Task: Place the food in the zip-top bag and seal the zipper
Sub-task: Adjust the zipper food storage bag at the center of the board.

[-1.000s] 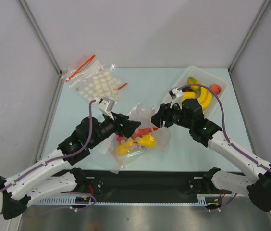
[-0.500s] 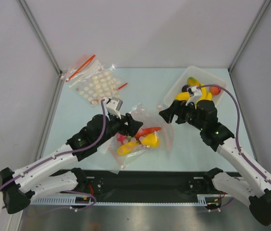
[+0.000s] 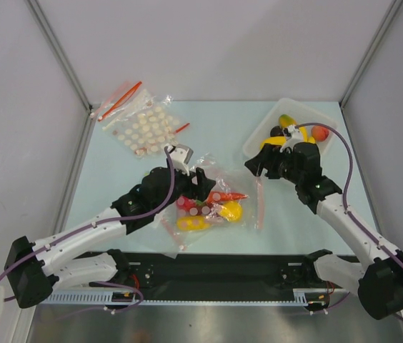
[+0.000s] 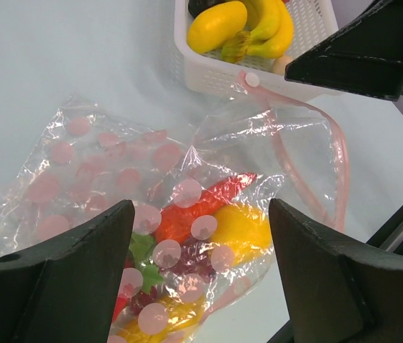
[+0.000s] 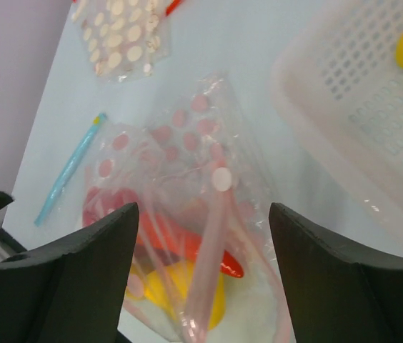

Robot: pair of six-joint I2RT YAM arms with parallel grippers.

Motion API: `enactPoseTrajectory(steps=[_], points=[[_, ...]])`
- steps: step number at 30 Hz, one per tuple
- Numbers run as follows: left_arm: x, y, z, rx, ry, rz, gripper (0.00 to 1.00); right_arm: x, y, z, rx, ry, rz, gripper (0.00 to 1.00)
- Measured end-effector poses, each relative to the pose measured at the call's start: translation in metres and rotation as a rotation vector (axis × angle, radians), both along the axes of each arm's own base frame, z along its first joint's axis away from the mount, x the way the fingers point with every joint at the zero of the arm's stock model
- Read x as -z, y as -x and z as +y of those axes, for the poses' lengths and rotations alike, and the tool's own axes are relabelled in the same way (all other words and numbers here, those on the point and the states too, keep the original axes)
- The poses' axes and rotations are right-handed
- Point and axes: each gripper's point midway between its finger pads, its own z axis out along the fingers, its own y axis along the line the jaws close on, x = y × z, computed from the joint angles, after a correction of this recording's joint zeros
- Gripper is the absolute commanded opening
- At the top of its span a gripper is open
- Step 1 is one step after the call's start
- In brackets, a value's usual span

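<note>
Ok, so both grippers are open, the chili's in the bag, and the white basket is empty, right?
Not quite: the white basket isn't empty. The left wrist view shows yellow bananas and a mango in it. The rest holds: the left gripper and right gripper are open, and the red chili lies inside the zip-top bag.

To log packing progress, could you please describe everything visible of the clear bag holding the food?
The bag is crinkly clear plastic, lying on the table near the open left gripper and right gripper; neither grips it. The pink strip along its mouth curves into a loop, so it is unsealed, facing the white basket. Inside lie a red chili, a yellow fruit and dark grapes. Pink dots overlap it.
</note>
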Motion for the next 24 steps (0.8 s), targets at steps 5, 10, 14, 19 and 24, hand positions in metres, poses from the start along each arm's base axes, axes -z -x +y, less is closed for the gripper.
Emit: enactPoseTrajectory(steps=[5,10,14,19,24], points=[[-0.002,-0.003,0.002,-0.017,-0.004,-0.015,0.81,0.014,-0.004,-0.012,0.018,-0.011,0.065,0.66],[-0.003,-0.008,0.006,-0.044,-0.011,-0.029,0.81,0.019,0.005,-0.003,-0.044,-0.036,0.105,0.48],[-0.004,-0.009,0.007,-0.053,-0.017,-0.038,0.82,0.025,0.011,0.005,-0.091,-0.056,0.142,0.39],[-0.003,-0.012,0.005,-0.049,-0.027,-0.052,0.84,0.038,0.015,0.012,-0.132,-0.058,0.199,0.32],[0.006,-0.018,0.001,-0.050,-0.057,-0.056,0.85,0.046,0.020,0.020,-0.178,-0.037,0.207,0.00]])
